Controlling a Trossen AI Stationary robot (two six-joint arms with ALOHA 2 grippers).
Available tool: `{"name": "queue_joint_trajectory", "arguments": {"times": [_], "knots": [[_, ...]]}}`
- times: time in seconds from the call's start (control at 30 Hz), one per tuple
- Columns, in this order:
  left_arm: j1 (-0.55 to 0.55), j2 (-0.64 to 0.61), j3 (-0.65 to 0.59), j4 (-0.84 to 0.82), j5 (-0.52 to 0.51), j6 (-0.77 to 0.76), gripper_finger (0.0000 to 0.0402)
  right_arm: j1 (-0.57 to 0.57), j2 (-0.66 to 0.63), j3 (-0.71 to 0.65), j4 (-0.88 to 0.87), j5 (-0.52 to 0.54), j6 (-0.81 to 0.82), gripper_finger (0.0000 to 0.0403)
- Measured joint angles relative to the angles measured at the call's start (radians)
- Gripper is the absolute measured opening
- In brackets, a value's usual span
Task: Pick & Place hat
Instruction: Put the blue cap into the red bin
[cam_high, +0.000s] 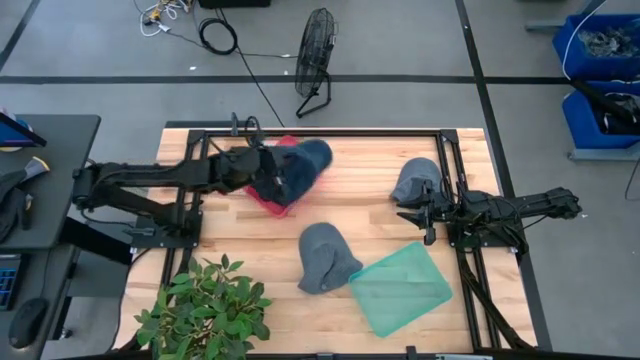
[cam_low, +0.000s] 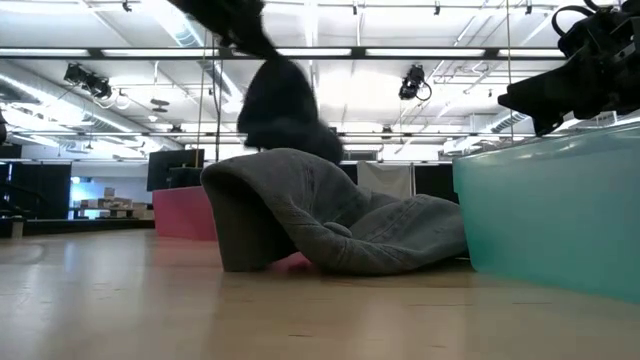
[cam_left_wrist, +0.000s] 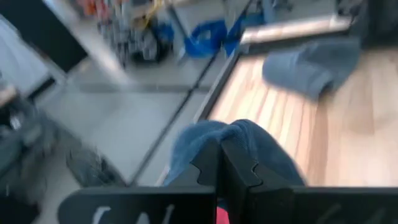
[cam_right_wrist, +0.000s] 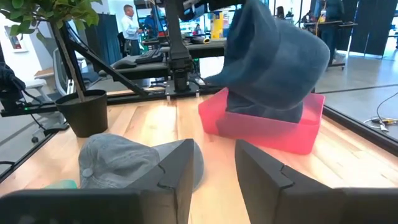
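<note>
1. Closest to the low camera: teal bin (cam_low: 550, 210), filling that view's right side; from above, sits at the tabletop (cam_high: 350, 190) corner shared by the right arm's edge and the plant-side edge.
2. Just beside it, toward the middle of the plant-side edge: grey hat (cam_low: 330, 225), slumped on the wood with its crown pushed up; looks to touch the teal bin's wall in the low view.
3. At the corner on the left arm's side of that same edge: potted plant (cam_high: 205, 310).
4. Near the fan-side edge, on the left arm's half: pink bin (cam_right_wrist: 261, 127), resting flat.
5. Above and partly inside the pink bin: dark blue hat (cam_right_wrist: 273, 56), hanging tilted, with its lower edge dropped behind the bin's near wall. Cannot tell whether it reaches the bin's floor.
6. Reaching in over the pink bin from the left edge: left tool (cam_left_wrist: 221, 168), fingers pressed together on the dark blue hat's fabric, bearing it up.
7. By the right edge, about halfway along it: right tool (cam_right_wrist: 213, 148), fingers spread with a clear gap, gripping nothing, well above the wood.
8. Just beside the right tool, toward the fan-side edge: blue-grey hat (cam_high: 415, 180), lying on the wood, free of the fingers.
9. On the floor beyond the tabletop: fan (cam_high: 315, 55).
</note>
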Motion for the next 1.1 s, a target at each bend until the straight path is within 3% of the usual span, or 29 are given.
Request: {"name": "queue_joint_trajectory", "arguments": {"times": [0.17,0.4,0.67,0.93,1.1], "knots": [[0.039,0.016,-0.021,-0.184,-0.004,-0.153,0.0006,0.0,0.0,0.0,0.0,0.001,0.0,0.0123],[0.096,0.073,-0.149,-0.175,-0.053,-0.176,0.0009,0.0,0.002,0.0,0.0,0.002,0.0,0.0123],[0.144,0.083,-0.185,-0.173,-0.079,-0.221,0.0016,0.0,0.003,0.0,0.0,0.002,0.0,0.0123],[0.14,0.082,-0.185,-0.193,-0.078,-0.199,0.0094,0.0,0.004,0.0,0.0,0.002,0.0,0.0123],[0.08,0.074,-0.153,-0.197,-0.078,-0.181,0.0143,0.0,0.004,0.0,0.004,0.034,0.017,0.0123]]}}
